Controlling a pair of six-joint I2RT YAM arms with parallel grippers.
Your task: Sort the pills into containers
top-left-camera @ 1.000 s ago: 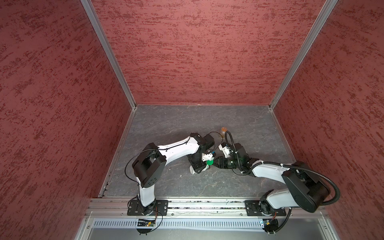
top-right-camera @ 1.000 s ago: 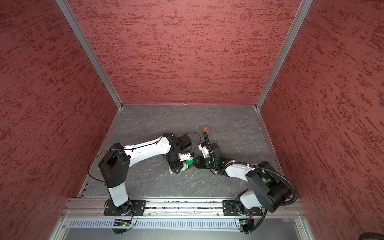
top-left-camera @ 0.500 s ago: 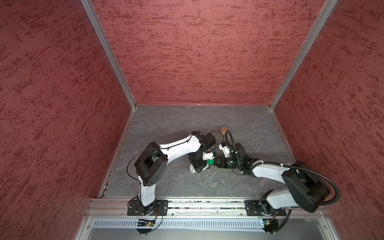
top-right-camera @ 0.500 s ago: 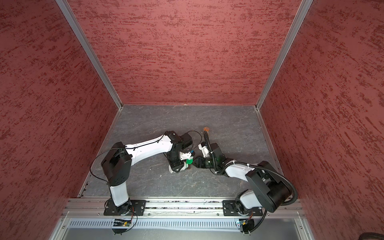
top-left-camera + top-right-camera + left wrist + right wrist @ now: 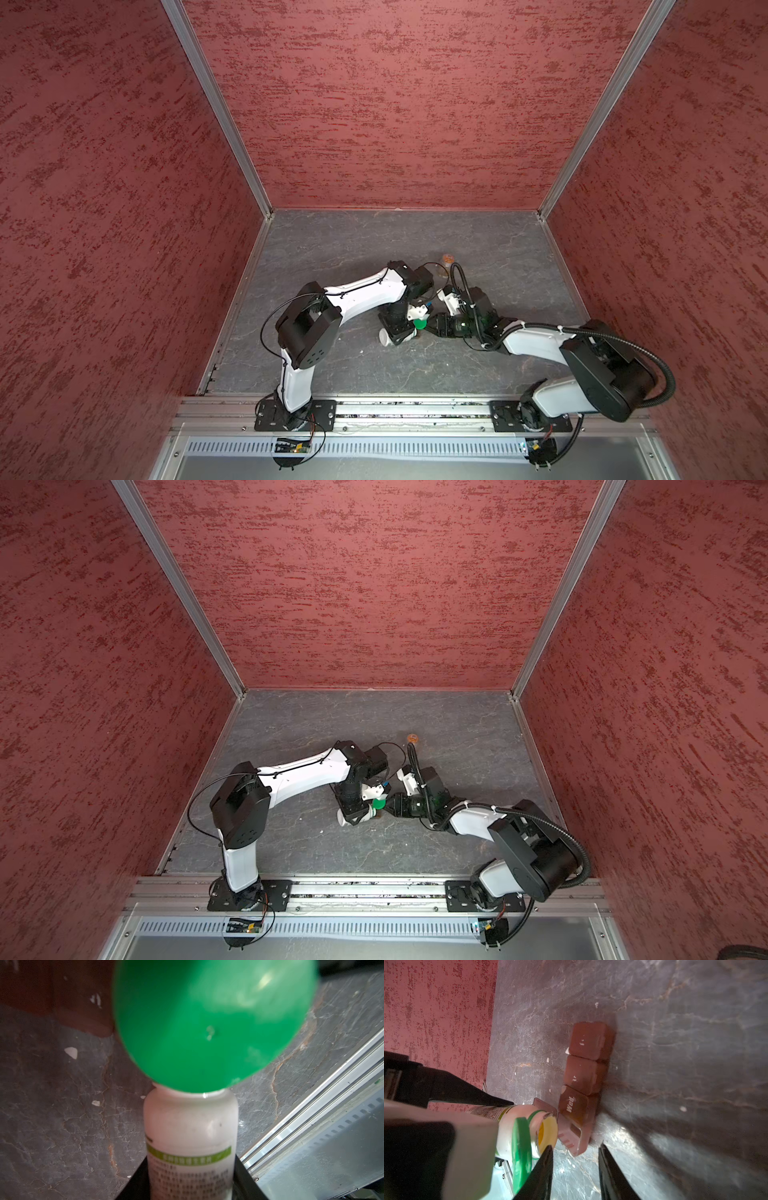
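A: Anything changing?
B: Barely. The left gripper (image 5: 400, 328) is still clamping the tipped bottle (image 5: 385, 338), mid-surface toward the front edge, its mouth just beside the pill box's (image 5: 583, 1076) open compartment.
A: And the right gripper (image 5: 575, 1148)?
B: It's hovering partly open, gripping nothing. Pouring is seemingly still pending.

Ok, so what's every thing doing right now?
white bottle: tipped sideways, held in the jaws of the left gripper
green cap: flipped open
pill organizer: lying flat
Wed lid: shut
end compartment next to it: lid open
right gripper: jaws apart, holding nothing
orange vial: alone at the back, cap unclear
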